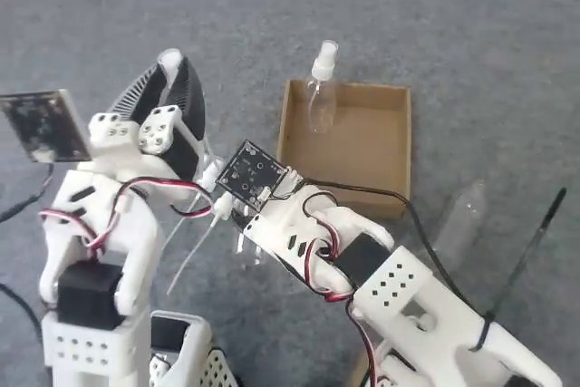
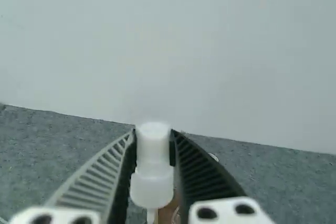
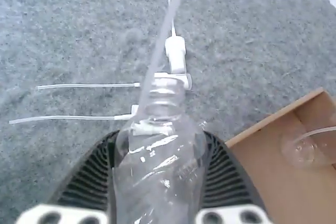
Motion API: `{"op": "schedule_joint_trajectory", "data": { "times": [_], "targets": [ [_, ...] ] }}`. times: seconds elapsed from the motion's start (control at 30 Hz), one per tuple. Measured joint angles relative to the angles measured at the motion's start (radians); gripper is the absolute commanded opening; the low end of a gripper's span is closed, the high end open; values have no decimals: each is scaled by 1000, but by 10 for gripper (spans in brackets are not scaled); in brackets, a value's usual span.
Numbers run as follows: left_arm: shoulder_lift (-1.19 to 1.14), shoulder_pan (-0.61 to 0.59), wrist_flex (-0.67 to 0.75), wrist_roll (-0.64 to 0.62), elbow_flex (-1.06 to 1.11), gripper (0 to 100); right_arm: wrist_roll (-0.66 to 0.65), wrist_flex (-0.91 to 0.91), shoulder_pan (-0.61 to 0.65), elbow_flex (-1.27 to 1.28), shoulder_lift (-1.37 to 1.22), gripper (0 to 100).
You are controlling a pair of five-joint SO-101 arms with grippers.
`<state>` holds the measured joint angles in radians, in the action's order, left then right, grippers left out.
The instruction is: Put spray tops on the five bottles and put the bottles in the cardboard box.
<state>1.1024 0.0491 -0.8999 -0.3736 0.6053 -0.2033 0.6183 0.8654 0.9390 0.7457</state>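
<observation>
My left gripper [image 2: 153,153] is shut on a white spray top [image 2: 153,167] and holds it upright, raised above the carpet [image 1: 170,65]. Its long dip tube [image 3: 167,27] slants down to the open neck of a clear bottle [image 3: 157,150]. My right gripper [image 3: 160,145] is shut on that bottle, low over the grey carpet. The right arm's wrist [image 1: 299,224] lies just in front of the cardboard box [image 1: 385,147]. In the box's far left corner stands one bottle with a spray top fitted [image 1: 321,92].
Three loose spray tops with tubes [image 3: 175,56] lie on the carpet beyond the held bottle. An uncapped clear bottle [image 1: 460,215] lies to the right of the box, next to a thin black rod [image 1: 536,228]. The box's corner [image 3: 286,153] is close beside the right gripper.
</observation>
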Motion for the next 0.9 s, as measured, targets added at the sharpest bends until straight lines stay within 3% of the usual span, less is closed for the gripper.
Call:
{"op": "schedule_joint_trajectory", "data": {
  "times": [0.43, 0.9],
  "targets": [
    [0, -57, 0, 0, -57, 13, 0, -3, 0, 0, 0, 6],
    [12, -104, 29, -6, -34, 13, 0, -141, 43, 60, 2, 6]
  ]
}}
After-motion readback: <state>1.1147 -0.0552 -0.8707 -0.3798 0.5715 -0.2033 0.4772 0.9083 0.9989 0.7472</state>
